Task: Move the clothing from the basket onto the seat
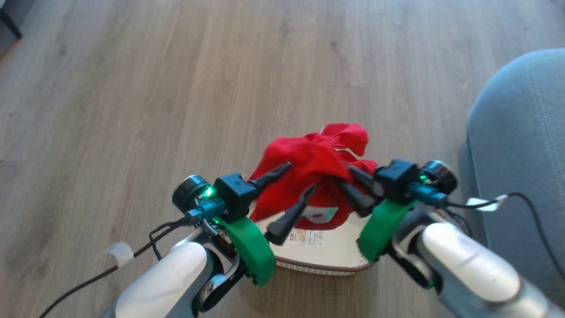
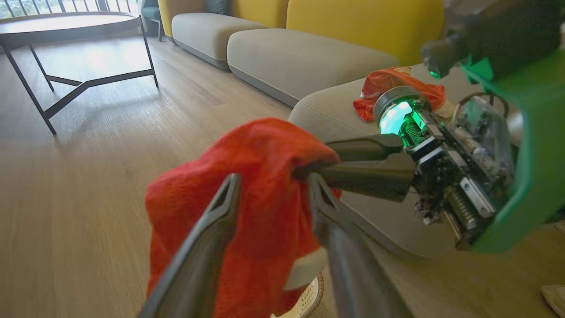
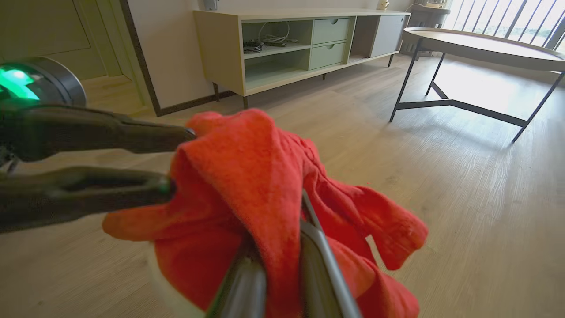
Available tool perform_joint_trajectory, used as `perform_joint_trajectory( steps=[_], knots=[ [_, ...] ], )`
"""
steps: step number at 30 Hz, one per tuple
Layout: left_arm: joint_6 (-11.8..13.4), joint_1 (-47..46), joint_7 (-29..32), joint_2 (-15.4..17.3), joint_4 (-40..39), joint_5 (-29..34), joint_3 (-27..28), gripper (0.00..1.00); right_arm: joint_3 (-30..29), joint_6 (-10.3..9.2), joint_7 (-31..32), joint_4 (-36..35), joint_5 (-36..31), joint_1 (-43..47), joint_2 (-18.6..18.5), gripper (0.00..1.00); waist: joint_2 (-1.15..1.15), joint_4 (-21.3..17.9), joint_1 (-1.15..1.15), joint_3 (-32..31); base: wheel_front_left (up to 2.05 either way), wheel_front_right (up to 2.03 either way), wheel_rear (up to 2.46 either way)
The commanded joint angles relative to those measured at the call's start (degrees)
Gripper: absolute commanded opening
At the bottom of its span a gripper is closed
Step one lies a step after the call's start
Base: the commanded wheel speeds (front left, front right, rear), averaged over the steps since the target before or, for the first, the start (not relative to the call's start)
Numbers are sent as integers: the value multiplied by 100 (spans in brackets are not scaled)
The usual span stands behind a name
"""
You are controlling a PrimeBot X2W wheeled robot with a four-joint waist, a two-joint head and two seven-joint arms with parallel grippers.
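1. The right pincer [image 1: 345, 176] was clenched on a soft bright red fabric garment [image 1: 309, 161], holding it above the small cream-white plastic basket [image 1: 326, 265].
2. The left pincer [image 1: 301, 176] stood released, fingers spread, tips at the same cloth.
3. The large grey upholstered seat cushion [image 1: 521, 145] lay to the robot's right, and a second red garment [image 2: 379, 84] rested on it.
4. The basket stood on the wooden floor [image 1: 132, 88].

Head downward; opposed wrists close on clothing [image 1: 309, 168]
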Motion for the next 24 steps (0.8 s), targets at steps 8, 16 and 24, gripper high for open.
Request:
perform_joint_trajectory(
  steps=[8,16,24],
  knots=[
    [79,-258,-178,107,-103,54,250,100,-573,32,84,-426,-134,271,-201,0,0,-459,0,105,0,0,0],
    [98,-250,-250,115,-97,52,213,100,-1029,32,207,-713,-294,519,-286,0,0,-937,0,222,0,0,0],
    [114,-235,-247,130,-107,54,142,100,-1410,32,287,-950,-389,779,-286,0,0,-1279,0,285,0,0,0]
  ],
)
